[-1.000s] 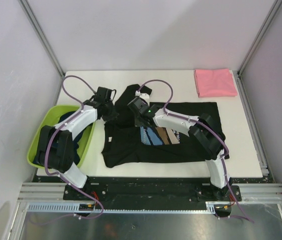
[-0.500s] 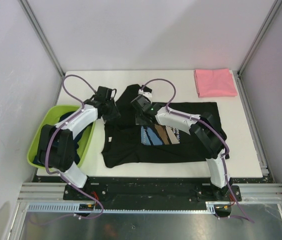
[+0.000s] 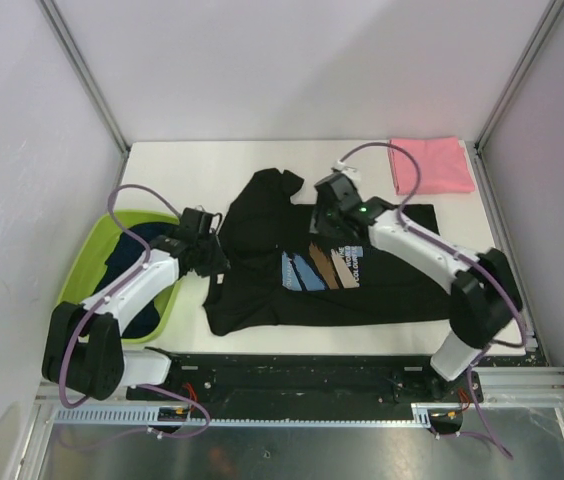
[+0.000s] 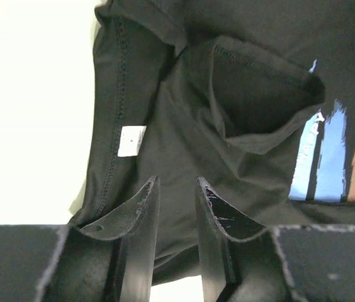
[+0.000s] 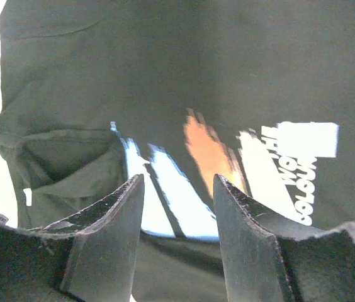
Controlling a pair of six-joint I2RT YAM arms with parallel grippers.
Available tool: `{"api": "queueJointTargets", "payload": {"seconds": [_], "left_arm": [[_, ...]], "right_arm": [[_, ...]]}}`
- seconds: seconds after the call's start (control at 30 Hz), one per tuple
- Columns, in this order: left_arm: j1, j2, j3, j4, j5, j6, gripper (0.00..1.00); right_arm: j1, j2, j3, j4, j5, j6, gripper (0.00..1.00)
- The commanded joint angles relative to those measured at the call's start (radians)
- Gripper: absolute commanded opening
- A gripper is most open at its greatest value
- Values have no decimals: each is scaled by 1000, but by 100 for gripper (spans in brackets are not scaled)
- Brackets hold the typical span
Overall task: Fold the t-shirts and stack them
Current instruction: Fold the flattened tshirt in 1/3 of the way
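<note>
1. Black t-shirt [image 3: 312, 305] lay spread across the middle of the white table [image 3: 192, 165], chest print [image 3: 327, 268] facing up.
2. Its left side was rumpled, with one sleeve bunched toward the far edge. The right side lay flatter.
3. Pink t-shirt [image 3: 430, 165] sat folded at the far right corner of the table, apart from the black one.
4. Dark navy cloth [image 3: 150, 312] lay inside the lime-green basin [image 3: 87, 270] at the left edge of the table.
5. Left gripper [image 4: 176, 184] hung over the creased left hem of the black shirt, near a small white label [image 4: 130, 139]. Its fingers stood narrowly parted, and nothing was seen clamped between them.
6. Right gripper [image 5: 179, 181] hung over the upper chest area, just beyond the print. Its fingers stood moderately apart and held nothing.
</note>
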Motion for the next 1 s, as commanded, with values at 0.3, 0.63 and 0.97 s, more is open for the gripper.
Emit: {"api": "queueJointTargets", "payload": {"seconds": [0.3,0.63,0.97], "left_arm": [[-215,127,98,15,105,66,37],[-263,162,62,73,68,-48,36],[-240,86,-104,79,-51,-161,38]], "right_arm": [[-261,-449,-453,-124,-38,70,46],[-522,-576,-644,-162,-84,63,45],[-560,-480,-672,-106,-65,89,39]]}}
